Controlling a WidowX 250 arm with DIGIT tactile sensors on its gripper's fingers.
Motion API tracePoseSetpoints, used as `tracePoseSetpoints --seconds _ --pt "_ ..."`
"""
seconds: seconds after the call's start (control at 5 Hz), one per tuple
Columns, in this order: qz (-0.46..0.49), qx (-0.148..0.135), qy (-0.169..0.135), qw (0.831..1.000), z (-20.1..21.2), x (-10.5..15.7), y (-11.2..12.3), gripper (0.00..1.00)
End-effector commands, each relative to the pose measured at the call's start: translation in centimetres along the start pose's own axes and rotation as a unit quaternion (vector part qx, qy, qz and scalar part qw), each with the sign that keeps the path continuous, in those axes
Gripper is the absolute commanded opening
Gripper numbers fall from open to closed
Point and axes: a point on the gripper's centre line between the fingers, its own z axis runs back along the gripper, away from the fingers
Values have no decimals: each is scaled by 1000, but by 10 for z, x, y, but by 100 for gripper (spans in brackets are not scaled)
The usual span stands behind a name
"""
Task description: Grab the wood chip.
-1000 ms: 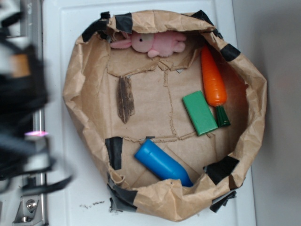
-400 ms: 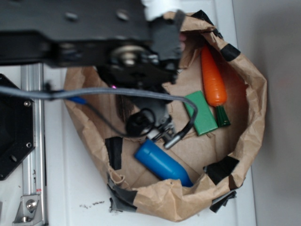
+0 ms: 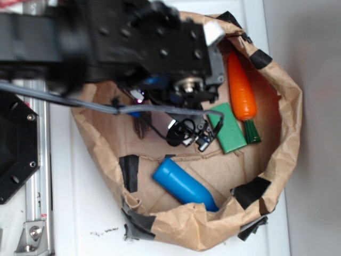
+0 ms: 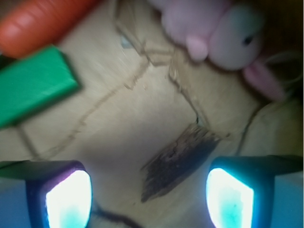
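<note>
The wood chip [image 4: 178,159] is a dark brown, streaky sliver lying flat on the tan paper floor, slanted, with ragged ends. In the wrist view my gripper [image 4: 149,198] is open above it. The fingers [image 4: 69,197] stand wide apart, and the chip lies between them, closer to the right one. Nothing is held. In the exterior view the black arm [image 3: 138,42] covers only part of the gripper, and only the lower end of the chip [image 3: 141,128] shows beneath a grey cable.
A crumpled paper bag [image 3: 287,122] with black tape patches rings everything. Inside lie an orange carrot [image 3: 241,90], a green block [image 3: 227,128] and a blue bottle [image 3: 184,184]. A pink plush [image 4: 223,33] lies just past the chip. A metal rail [image 3: 37,176] runs at left.
The arm has swung in from the left edge over the bag. It now hides the pink plush and most of the wood chip in the exterior view.
</note>
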Motion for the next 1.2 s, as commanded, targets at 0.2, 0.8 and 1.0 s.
tracePoseSetpoints --seconds 0.2,0.8,1.0 --pt "23 8 0 1000 -10 -30 52 100" --pt "57 -19 -26 998 -20 -7 44 100" --pt "65 -26 -40 997 -24 1 43 100"
